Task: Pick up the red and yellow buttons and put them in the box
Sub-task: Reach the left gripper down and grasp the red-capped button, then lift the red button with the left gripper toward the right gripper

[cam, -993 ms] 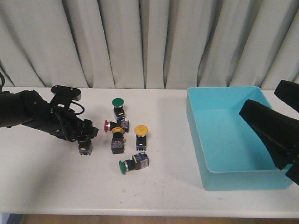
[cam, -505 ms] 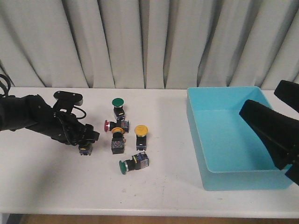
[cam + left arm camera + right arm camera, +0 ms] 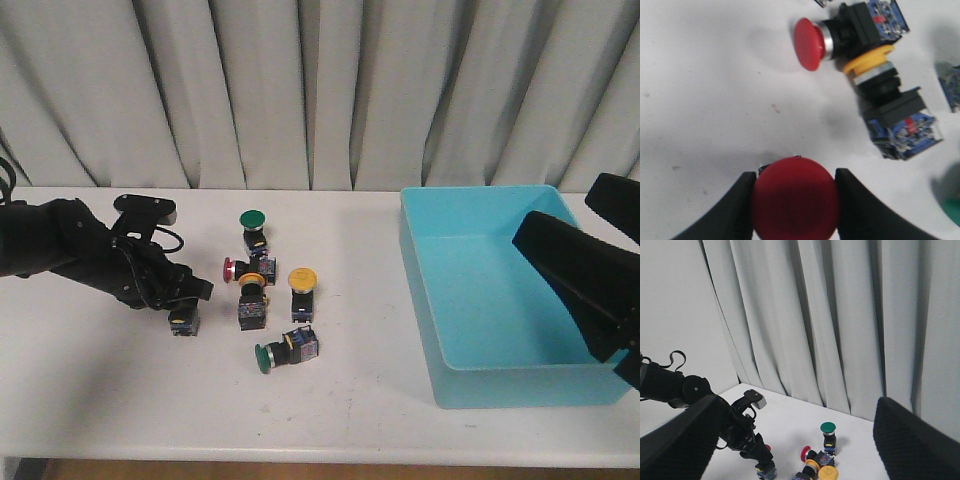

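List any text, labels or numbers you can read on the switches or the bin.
None readable. The switch bodies carry blue and red patches that might be labels, but they are too blurred to make out. The red cap between the left tool's fingers is plain. The bin walls are unmarked.

red cap in the jaws [image 3: 795, 200]: smooth matt plastic, faint sheen
left gripper [image 3: 792, 210]: matt black plastic fingers
lying red button [image 3: 812, 44]: smooth red plastic cap, bright metal collar, black plastic body
yellow button [image 3: 870, 59]: glossy yellow plastic rim
box [image 3: 470, 385]: smooth turquoise plastic, slight gloss
worktop [image 3: 100, 380]: matt white, lightly speckled
curtain [image 3: 330, 90]: pale grey cloth, soft folds
right gripper [image 3: 790, 440]: black, finely textured pads
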